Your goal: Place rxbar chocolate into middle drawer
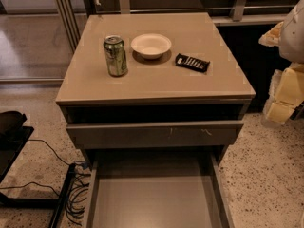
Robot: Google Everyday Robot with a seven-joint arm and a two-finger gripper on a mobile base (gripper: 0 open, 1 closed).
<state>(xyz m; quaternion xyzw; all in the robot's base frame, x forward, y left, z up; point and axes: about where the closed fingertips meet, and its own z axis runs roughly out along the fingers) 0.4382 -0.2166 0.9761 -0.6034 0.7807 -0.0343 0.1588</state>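
The rxbar chocolate (pixel 192 62), a small flat black bar with white lettering lines, lies on the cabinet top to the right of the bowl. The middle drawer (pixel 152 198) is pulled far out at the bottom of the view; its flat grey-taupe floor is bare. My gripper (pixel 281 101), with pale yellow parts, hangs at the right edge of the view, off the cabinet's right side and higher than the bar. It holds nothing that I can see.
A green can (pixel 115 55) and a white bowl (pixel 151 45) stand on the cabinet top (pixel 156 84) left of the bar. A drawer with white scratches on its front (pixel 156 134) sits slightly open above the middle drawer. Cables (pixel 71 194) lie on the floor at the left.
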